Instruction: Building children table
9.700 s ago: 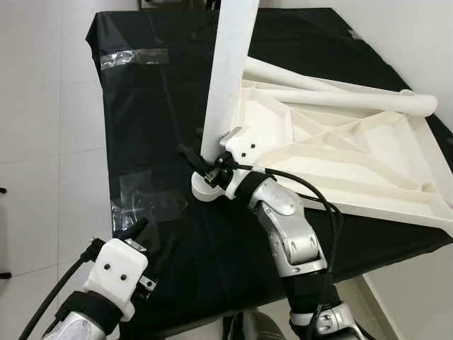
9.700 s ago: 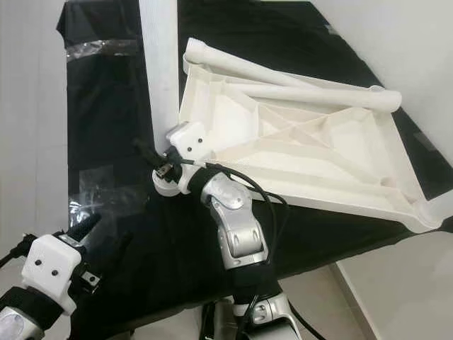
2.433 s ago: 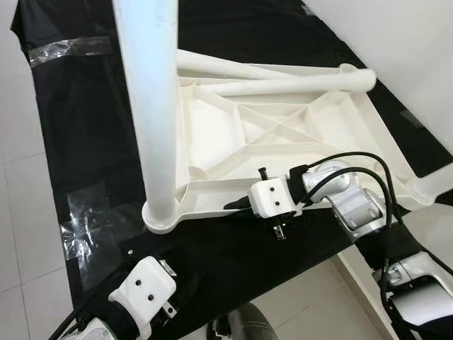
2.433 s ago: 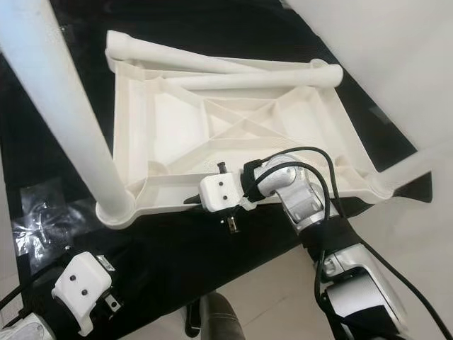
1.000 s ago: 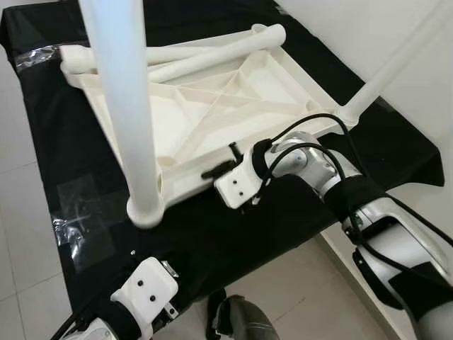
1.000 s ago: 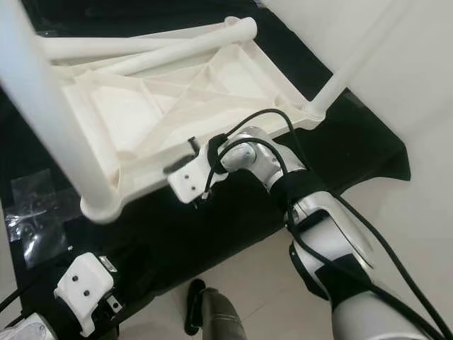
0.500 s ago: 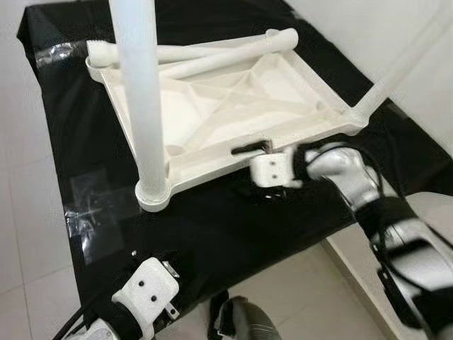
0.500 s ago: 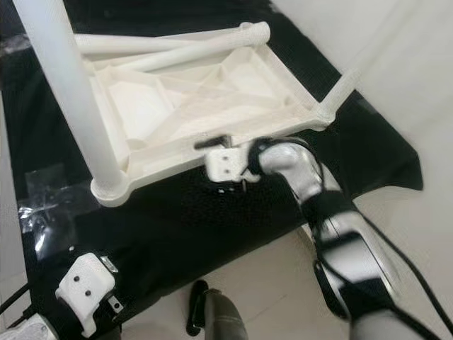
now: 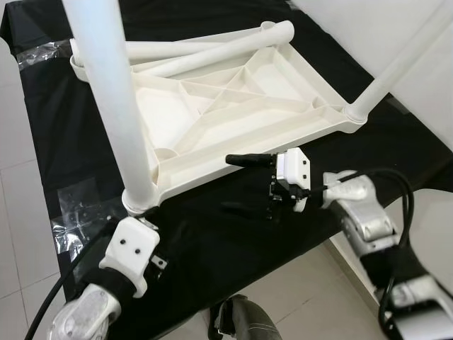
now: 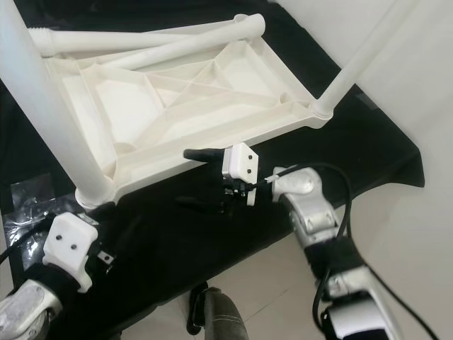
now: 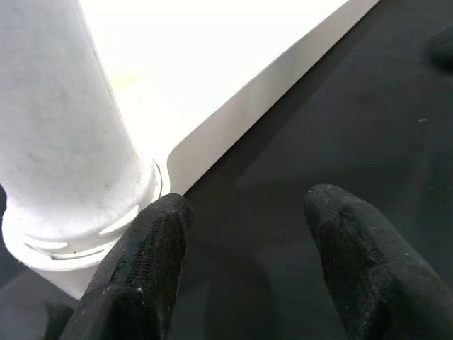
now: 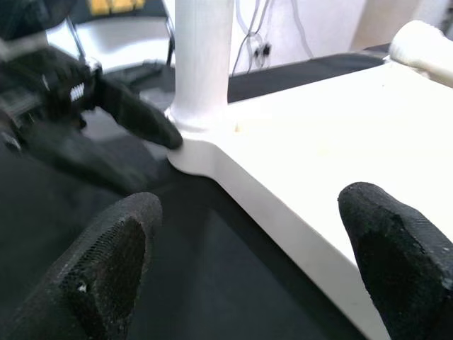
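Your upturned white tabletop (image 9: 233,113) lies on the black surface (image 9: 212,234). Your left hand (image 11: 241,273), fingers parted, sits by the near upright leg (image 9: 113,106); your right hand (image 9: 237,184) gapes wide at the front edge.

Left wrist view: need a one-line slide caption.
Open left gripper beside the base of an upright white leg at the tabletop's corner.

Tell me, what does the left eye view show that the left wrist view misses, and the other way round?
The left eye view takes in the whole upturned white tabletop, two loose legs lying on it, the far fitted leg and the open right gripper at its near edge. The left wrist view gives a close look at the left gripper's fingers, spread beside the socket. Both show the near fitted leg on the black cloth.
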`<state>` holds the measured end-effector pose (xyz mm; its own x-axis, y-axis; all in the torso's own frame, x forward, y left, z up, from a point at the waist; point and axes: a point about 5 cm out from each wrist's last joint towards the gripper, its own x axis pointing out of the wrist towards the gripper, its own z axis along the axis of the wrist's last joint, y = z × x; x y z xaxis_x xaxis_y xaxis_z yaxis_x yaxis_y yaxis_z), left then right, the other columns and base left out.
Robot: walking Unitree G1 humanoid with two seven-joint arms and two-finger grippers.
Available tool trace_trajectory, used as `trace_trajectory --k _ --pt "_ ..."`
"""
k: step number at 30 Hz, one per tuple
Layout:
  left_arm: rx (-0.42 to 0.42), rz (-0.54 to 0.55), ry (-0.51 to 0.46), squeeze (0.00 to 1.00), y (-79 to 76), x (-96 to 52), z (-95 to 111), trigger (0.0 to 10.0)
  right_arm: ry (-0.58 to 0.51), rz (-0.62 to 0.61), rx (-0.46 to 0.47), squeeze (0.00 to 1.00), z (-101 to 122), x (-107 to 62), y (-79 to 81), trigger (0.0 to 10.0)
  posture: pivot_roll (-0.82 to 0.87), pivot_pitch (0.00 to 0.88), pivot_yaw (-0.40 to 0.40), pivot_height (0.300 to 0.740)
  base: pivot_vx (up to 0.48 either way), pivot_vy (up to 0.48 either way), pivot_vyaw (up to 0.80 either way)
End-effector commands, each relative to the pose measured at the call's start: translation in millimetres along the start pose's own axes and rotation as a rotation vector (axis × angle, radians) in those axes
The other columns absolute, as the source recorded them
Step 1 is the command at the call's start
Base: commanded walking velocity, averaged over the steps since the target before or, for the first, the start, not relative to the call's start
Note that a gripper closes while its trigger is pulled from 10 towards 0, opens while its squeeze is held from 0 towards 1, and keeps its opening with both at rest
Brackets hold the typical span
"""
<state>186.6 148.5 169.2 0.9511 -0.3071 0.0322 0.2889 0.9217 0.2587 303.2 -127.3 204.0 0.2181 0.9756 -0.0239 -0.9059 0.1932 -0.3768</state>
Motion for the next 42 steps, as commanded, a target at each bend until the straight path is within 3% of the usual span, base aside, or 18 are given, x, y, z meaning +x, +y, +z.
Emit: trace_trajectory --k 1,5,8,12,22,28,33,36,42 --pt "0.007 0.045 0.066 0.0 3.0 -0.7 -11 10.0 -0.065 -0.049 0.079 0.0 3 -4.8 4.8 10.0 0.17 0.247 -0.141 0.74 0.0 0.0 0.0" --pt "0.07 0.054 0.043 0.0 4.7 2.1 -7 10.0 -0.114 -0.068 0.199 0.0 4 -17.7 17.9 10.0 0.19 0.242 -0.142 0.74 0.0 0.0 0.0" --pt "0.082 0.071 0.046 0.0 6.8 2.2 -6 10.0 -0.117 -0.065 0.228 0.0 4 -23.8 23.2 10.0 0.19 0.242 -0.14 0.74 0.0 0.0 0.0" --pt "0.082 0.082 0.067 0.0 9.4 1.8 -8 10.0 -0.09 -0.032 0.314 0.0 3 -42.7 44.2 10.0 0.17 0.235 -0.139 0.74 0.0 0.0 0.0" --pt "0.107 0.063 0.063 0.0 6.4 6.8 -7 10.0 -0.16 -0.102 0.361 0.0 11 -46.1 39.8 10.0 0.17 0.229 -0.132 0.74 0.0 0.384 0.0" --pt "0.133 0.04 0.027 0.0 8.3 10.0 -2 10.0 -0.296 -0.127 0.431 0.0 28 -56.8 37.6 10.0 0.16 0.217 -0.124 0.74 0.0 0.48 0.0" --pt "0.13 0.033 0.023 0.0 7.7 10.8 -1 10.0 -0.293 -0.098 0.447 0.0 29 -56.3 42.4 10.0 0.16 0.212 -0.122 0.74 0.0 0.48 0.0" --pt "0.121 0.029 0.023 0.0 7.9 10.4 -2 10.0 -0.261 -0.053 0.476 0.0 24 -51.1 56.3 10.0 0.16 0.203 -0.117 0.74 0.0 0.48 0.0" --pt "0.117 0.038 0.029 0.0 12.2 10.2 -6 10.0 -0.198 -0.099 0.519 0.0 12 -54.6 64.8 10.0 0.14 0.197 -0.12 0.74 0.0 0.48 0.0"
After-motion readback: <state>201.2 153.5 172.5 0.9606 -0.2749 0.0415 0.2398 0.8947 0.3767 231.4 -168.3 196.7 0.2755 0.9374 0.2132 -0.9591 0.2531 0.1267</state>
